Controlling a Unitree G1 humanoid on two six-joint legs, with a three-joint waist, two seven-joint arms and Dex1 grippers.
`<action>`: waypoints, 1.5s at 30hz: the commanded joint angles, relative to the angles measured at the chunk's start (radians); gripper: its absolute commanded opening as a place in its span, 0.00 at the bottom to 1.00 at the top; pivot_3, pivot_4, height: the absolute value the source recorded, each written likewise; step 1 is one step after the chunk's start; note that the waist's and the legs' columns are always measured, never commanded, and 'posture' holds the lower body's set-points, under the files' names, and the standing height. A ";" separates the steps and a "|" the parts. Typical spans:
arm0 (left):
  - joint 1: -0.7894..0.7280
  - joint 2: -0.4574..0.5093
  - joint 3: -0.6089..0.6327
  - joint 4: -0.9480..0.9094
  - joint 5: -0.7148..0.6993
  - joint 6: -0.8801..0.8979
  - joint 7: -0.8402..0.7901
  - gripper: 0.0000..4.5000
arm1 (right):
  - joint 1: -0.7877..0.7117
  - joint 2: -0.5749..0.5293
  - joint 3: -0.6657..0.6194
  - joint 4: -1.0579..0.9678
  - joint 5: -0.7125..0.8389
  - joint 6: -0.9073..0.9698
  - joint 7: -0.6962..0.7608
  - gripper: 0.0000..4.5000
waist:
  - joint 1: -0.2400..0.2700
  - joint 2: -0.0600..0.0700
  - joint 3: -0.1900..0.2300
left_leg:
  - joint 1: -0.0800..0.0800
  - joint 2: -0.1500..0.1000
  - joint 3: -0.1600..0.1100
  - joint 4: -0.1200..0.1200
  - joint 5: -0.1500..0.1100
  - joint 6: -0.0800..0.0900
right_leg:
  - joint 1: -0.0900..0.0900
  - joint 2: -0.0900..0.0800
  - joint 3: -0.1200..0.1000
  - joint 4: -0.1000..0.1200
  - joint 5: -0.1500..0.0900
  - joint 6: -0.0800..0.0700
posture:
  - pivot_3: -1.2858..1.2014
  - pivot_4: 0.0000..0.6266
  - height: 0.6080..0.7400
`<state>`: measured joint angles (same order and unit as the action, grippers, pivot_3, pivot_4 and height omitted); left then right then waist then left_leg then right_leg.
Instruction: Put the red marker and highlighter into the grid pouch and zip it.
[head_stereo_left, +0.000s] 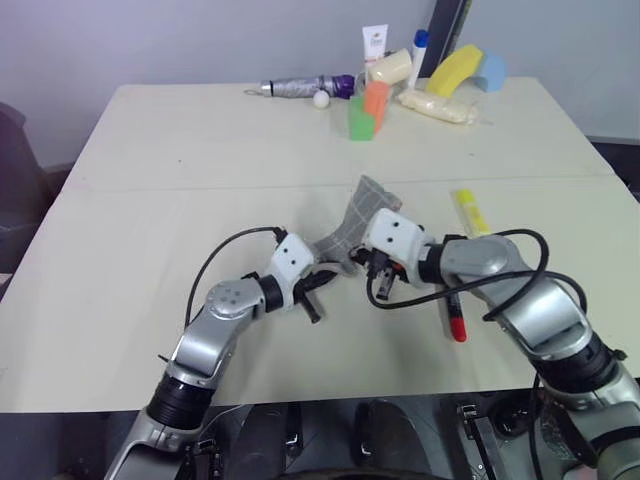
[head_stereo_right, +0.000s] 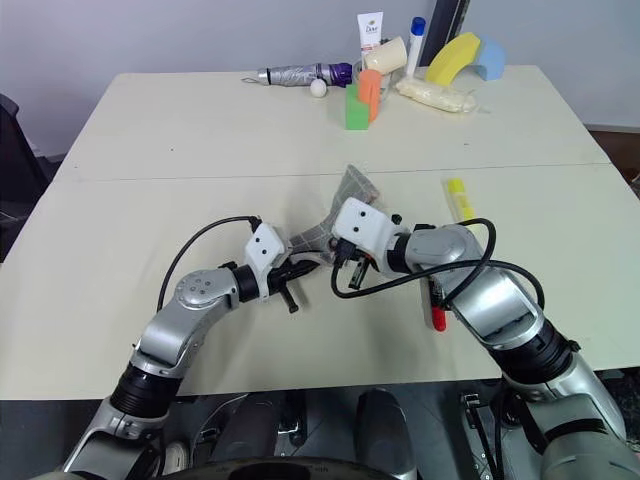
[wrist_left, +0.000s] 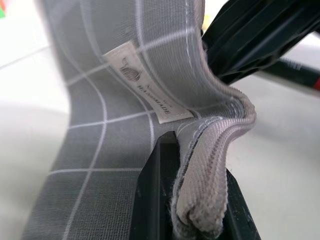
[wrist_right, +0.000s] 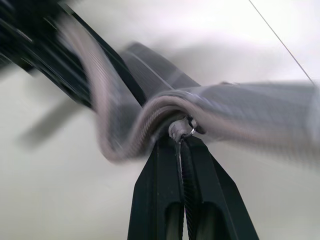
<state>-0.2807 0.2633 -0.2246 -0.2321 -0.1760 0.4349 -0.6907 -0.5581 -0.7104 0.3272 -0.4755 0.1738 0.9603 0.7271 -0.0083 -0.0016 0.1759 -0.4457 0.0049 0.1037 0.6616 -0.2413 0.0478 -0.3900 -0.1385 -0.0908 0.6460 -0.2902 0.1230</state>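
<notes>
— Pouch's up! Grid pouch (head_stereo_left: 352, 228) hangs between both grippers, left gripper (head_stereo_left: 318, 290) clamped on its zipper edge, right gripper (head_stereo_left: 372, 270) pinching the pull.

— Red marker (head_stereo_left: 455, 318) and highlighter (head_stereo_left: 470, 211) lie to the right of the right gripper. Tugging apart could tear fabric loose.

Even, soft overhead light on my worktop (head_stereo_left: 150, 180); shadows under my arms are faint and there is no glare. Head views are sharp. In my right wrist view the pouch (wrist_right: 240, 107) smears with motion blur (my fingers (wrist_right: 165, 200) stay crisp); the left wrist view's background is out of focus.
</notes>
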 joint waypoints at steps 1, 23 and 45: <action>-0.028 -0.006 0.033 -0.099 -0.058 -0.018 -0.005 0.00 | -0.004 -0.005 -0.013 0.044 -0.008 -0.023 0.002 0.00 | -0.001 0.000 0.000 | 0.000 0.000 0.000 0.000 0.000 0.000 | 0.000 0.000 0.000 0.000 0.000 0.000 | 0.52 0.24 1.00; -0.042 0.032 -0.030 0.005 0.083 -0.187 0.026 0.00 | -0.043 0.082 0.028 -0.049 0.012 0.009 0.007 0.00 | -0.001 0.000 0.000 | 0.000 0.000 0.000 0.000 0.000 0.000 | 0.000 0.001 -0.001 0.000 0.000 0.000 | 0.52 0.24 1.00; 0.006 0.078 0.038 0.004 0.014 -0.164 0.028 0.00 | -0.062 0.044 -0.106 0.131 -0.042 -0.046 -0.077 0.00 | -0.001 0.000 0.000 | 0.000 0.000 0.000 0.000 0.002 -0.003 | 0.000 0.001 -0.001 0.000 0.000 0.000 | 0.52 0.24 1.00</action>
<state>-0.2761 0.3526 -0.2015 -0.2006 -0.1407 0.2731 -0.6696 -0.6032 -0.6734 0.2590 -0.3242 0.1324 0.9139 0.6634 -0.0096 -0.0017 0.1761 -0.4459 0.0051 0.1042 0.6614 -0.2396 0.0449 -0.3902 -0.1378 -0.0919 0.6460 -0.2901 0.1230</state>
